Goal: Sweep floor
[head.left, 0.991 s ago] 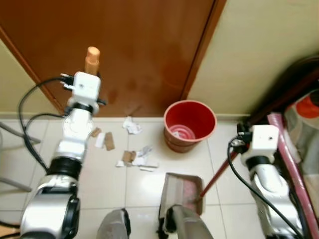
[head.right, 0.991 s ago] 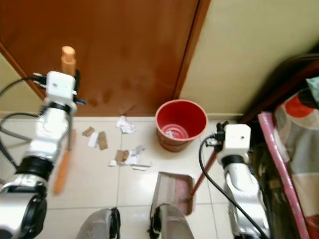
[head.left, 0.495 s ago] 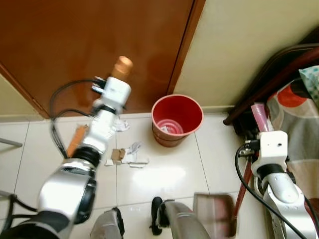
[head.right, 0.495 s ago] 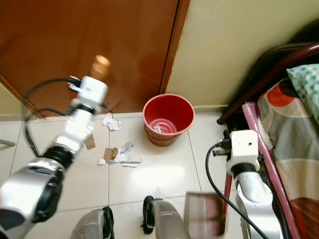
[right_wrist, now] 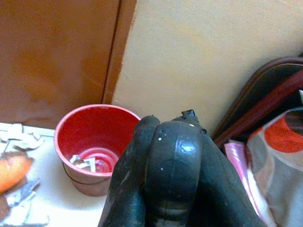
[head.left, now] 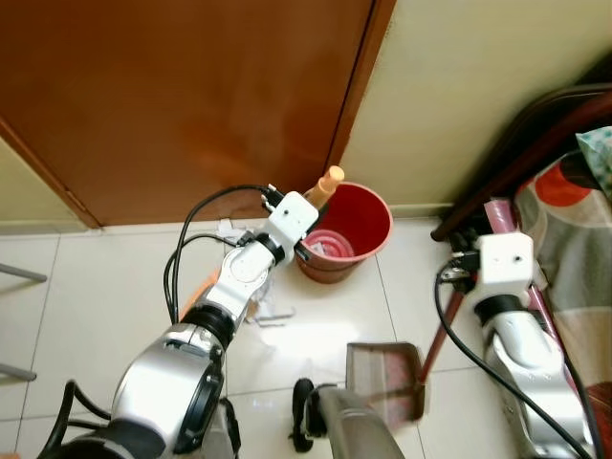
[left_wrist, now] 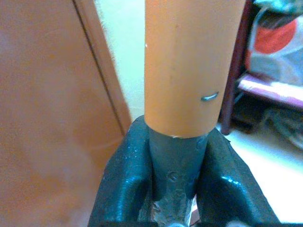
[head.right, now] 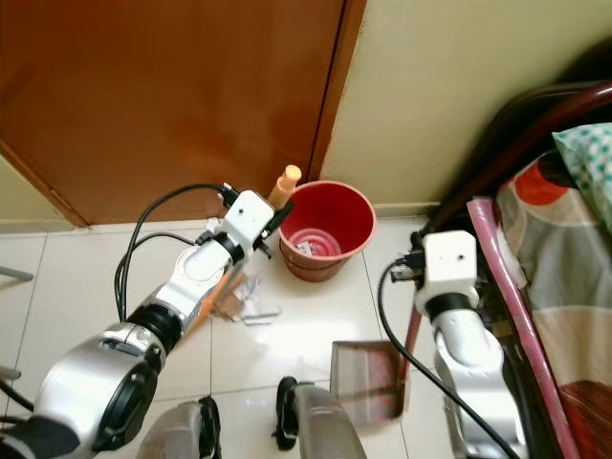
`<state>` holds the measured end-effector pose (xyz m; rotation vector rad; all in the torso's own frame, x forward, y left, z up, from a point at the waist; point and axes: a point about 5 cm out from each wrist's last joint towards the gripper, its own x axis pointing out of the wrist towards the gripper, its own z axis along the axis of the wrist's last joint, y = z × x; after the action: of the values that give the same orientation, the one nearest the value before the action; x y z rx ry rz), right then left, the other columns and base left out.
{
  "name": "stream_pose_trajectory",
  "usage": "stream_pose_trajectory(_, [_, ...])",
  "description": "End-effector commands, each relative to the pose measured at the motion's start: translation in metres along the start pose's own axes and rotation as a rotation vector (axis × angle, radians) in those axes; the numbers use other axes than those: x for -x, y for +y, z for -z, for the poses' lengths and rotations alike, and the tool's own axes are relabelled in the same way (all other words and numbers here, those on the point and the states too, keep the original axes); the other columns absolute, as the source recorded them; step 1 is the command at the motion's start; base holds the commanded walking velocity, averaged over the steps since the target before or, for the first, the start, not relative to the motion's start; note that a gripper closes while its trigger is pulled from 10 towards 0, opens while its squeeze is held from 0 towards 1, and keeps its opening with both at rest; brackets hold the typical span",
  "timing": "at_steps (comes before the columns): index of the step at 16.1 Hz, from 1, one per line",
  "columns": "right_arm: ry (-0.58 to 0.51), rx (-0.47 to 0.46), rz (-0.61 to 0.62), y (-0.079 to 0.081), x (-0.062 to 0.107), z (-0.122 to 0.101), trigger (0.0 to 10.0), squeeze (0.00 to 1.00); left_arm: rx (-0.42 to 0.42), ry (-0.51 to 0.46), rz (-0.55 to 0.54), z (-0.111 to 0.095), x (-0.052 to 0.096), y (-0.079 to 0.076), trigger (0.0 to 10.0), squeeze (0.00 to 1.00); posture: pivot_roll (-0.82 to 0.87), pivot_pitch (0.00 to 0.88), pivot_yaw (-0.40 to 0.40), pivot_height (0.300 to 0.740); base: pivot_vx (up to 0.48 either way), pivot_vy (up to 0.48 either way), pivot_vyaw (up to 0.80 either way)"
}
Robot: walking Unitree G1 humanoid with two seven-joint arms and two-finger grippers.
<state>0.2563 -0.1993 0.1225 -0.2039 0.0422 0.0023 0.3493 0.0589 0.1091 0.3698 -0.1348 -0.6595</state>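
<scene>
Indoors, the left gripper clamps a stiff orange plastic broom handle, light but long, best gripped high. Torn paper and cardboard scraps lie at nine o'clock of the round red plastic bucket. The right gripper is closed around the dustpan's thin dark-red handle.

Looks like a bedroom in someone's home. There's a brown wooden door, cream walls, pale tiled floor, and a bed with a patterned cover and dark frame on the right. A red bin stands by the door.
</scene>
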Motion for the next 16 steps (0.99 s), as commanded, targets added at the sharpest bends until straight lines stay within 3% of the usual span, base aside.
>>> stream_pose_trajectory(1, [0.003, 0.009, -0.001, 0.002, -0.004, 0.003, 10.0, 0.00, 0.094, -0.043, 0.043, 0.001, 0.003, -0.013, 10.0, 0.00, -0.19, 0.211, -0.097, 0.740, 0.000, 0.000, 0.00])
stream_pose_trajectory(4, [-0.026, 0.008, -0.020, 0.012, -0.023, -0.001, 10.0, 0.00, 0.151, -0.142, 0.093, -0.006, 0.010, -0.021, 10.0, 0.00, -0.13, 0.184, -0.086, 0.740, 0.000, 0.000, 0.00])
stream_pose_trajectory(8, [-0.038, 0.041, -0.008, 0.017, -0.036, 0.001, 10.0, 0.00, 0.154, -0.191, 0.071, -0.009, 0.026, -0.019, 10.0, 0.00, -0.08, 0.157, -0.070, 0.740, 0.000, 0.000, 0.00])
stream_pose_trajectory(9, [-0.056, 0.051, 0.028, 0.013, -0.043, 0.000, 10.0, 0.00, 0.136, -0.158, -0.044, -0.002, 0.044, -0.010, 10.0, 0.00, -0.05, 0.148, -0.058, 0.740, 0.000, 0.000, 0.00])
stream_pose_trajectory(11, [-0.065, 0.063, 0.051, 0.011, -0.048, 0.000, 10.0, 0.00, 0.140, -0.091, -0.148, 0.009, 0.058, -0.001, 10.0, 0.00, -0.02, 0.144, -0.052, 0.740, 0.000, 0.000, 0.00])
stream_pose_trajectory(15, [-0.087, 0.090, 0.083, 0.013, -0.056, -0.003, 10.0, 0.00, 0.124, -0.051, -0.215, 0.014, 0.078, 0.002, 10.0, 0.00, 0.01, 0.144, -0.048, 0.740, 0.000, 0.000, 0.00])
stream_pose_trajectory(16, [-0.089, 0.067, 0.083, 0.016, -0.057, -0.003, 10.0, 0.00, 0.154, -0.045, -0.229, 0.016, 0.083, -0.003, 10.0, 0.00, 0.02, 0.134, -0.050, 0.740, 0.000, 0.000, 0.00])
